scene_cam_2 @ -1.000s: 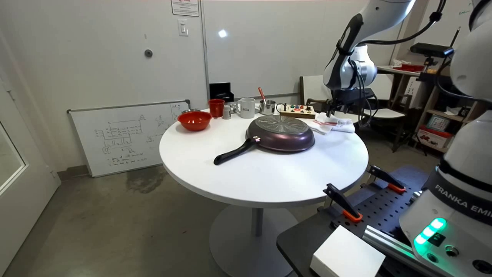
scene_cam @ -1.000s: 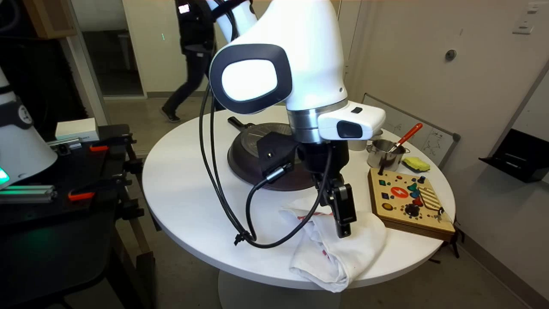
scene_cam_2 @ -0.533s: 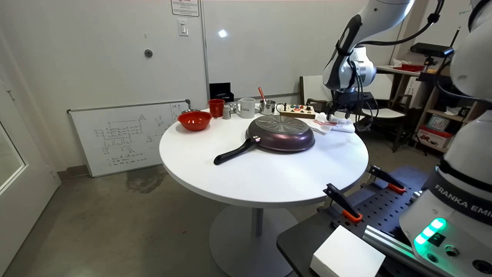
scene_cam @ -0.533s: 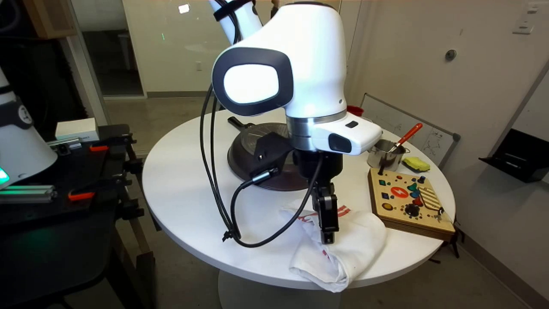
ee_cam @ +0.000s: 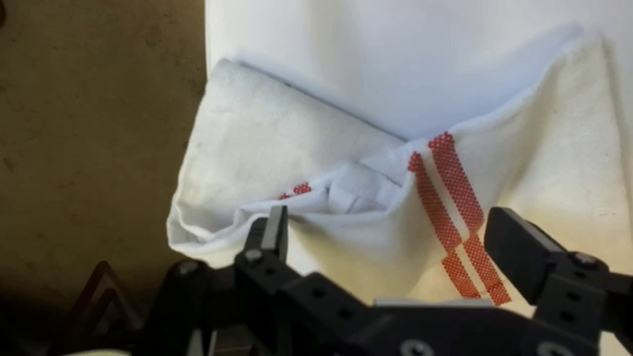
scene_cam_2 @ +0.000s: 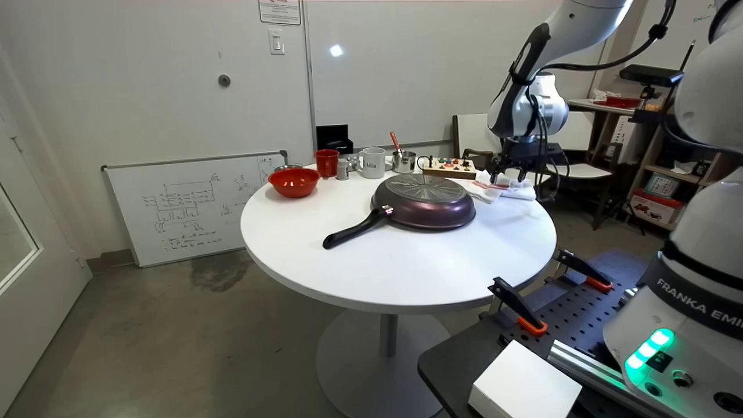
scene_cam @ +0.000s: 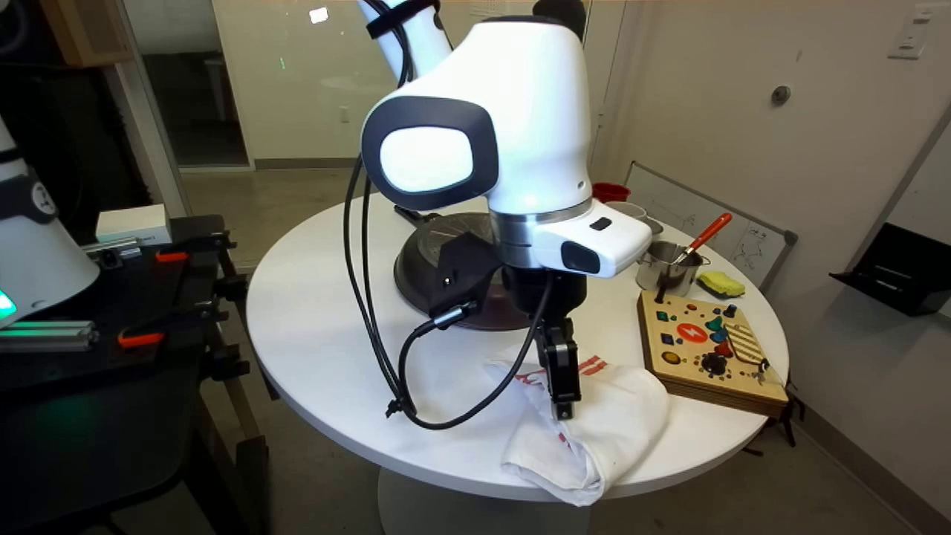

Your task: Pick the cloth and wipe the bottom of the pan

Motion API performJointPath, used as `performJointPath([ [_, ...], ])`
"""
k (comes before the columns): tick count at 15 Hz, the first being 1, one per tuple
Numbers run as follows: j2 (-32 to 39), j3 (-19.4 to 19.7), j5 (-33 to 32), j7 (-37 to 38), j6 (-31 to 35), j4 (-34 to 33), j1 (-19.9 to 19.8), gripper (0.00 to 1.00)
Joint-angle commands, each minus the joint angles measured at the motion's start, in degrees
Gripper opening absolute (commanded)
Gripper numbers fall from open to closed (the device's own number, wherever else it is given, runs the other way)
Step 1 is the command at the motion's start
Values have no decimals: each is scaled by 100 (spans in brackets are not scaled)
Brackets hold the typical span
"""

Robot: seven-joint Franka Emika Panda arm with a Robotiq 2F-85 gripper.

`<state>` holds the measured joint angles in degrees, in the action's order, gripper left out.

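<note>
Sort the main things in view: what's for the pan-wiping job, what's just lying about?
Job:
striped cloth
upturned pan
pincer

Lying about:
red bowl
red cup
white mug
metal pot
red-handled utensil
yellow-green sponge
wooden board with knobs

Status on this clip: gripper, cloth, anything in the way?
Gripper open over cloth, contact unclear. Cloth rumpled, one end past the table edge. Pan bottom-up. Nothing seen blocking the grasp.
</note>
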<state>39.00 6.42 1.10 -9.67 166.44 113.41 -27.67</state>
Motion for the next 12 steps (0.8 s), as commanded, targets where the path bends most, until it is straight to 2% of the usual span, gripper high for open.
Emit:
performJointPath([
  [1,93,-258,50,-392,234,58,-210,100],
  [3,205,-268,-15,-473,334,36,-208,100],
  [4,295,-293,-23,-513,375,-14,-224,75],
  [5,368,-329,-25,-549,402,-56,-246,74],
  [6,454,-352,-40,-580,446,-98,-249,68],
  [12,573,-572,-129,-786,601,-118,-327,21],
])
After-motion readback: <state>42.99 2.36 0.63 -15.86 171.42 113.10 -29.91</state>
